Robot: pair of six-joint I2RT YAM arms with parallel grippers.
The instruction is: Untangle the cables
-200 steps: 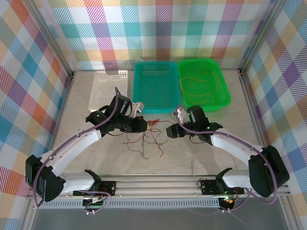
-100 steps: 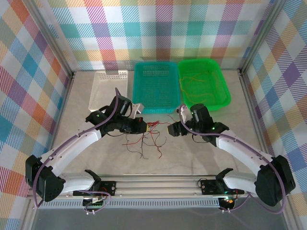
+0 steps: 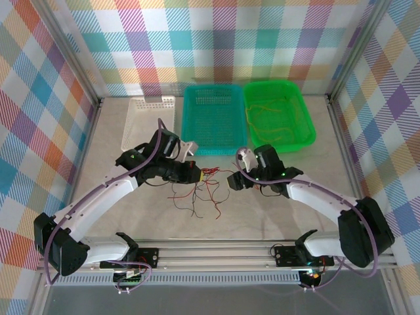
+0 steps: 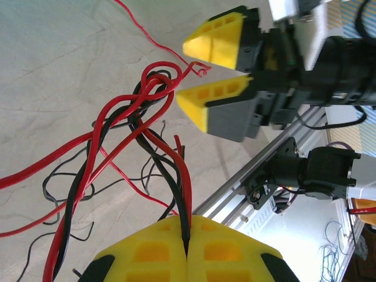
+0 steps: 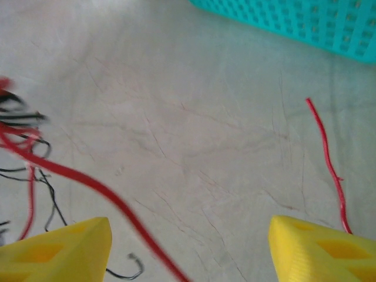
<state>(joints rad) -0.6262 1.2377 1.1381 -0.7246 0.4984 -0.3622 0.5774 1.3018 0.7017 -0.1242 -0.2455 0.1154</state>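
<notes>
**Pale table, a knot of wires between two grippers**

A pale, marbled table [image 3: 118, 164] sits inside walls [image 3: 39, 98] of coloured check cloth. Along its far edge stand a white tray [image 3: 149, 121], a teal basket [image 3: 214, 118] and a green basket [image 3: 279, 115]. Thin yellow-orange cables [image 3: 275, 129] lie loose in the green one.

The cables [image 3: 200, 190], red and black, are tangled at the middle of the table, in front of the teal basket and between the two arms.

The left gripper [image 3: 195, 172] is at the left side of the tangle. In its wrist view its yellow fingers [image 4: 153, 252] are pressed together on several red and black strands, which rise from the pinch into a twisted knot [image 4: 154, 85].

The right gripper [image 3: 231, 182] faces it from the other side, just beside the knot. Its jaws stand apart and hold nothing. In its own wrist view a red strand [image 5: 111, 197] runs across the table between the fingertips [image 5: 59, 247]. That part is blurred, so whether it touches them cannot be told. A single red wire [image 5: 326, 158] lies apart, near the teal basket's rim.
</notes>
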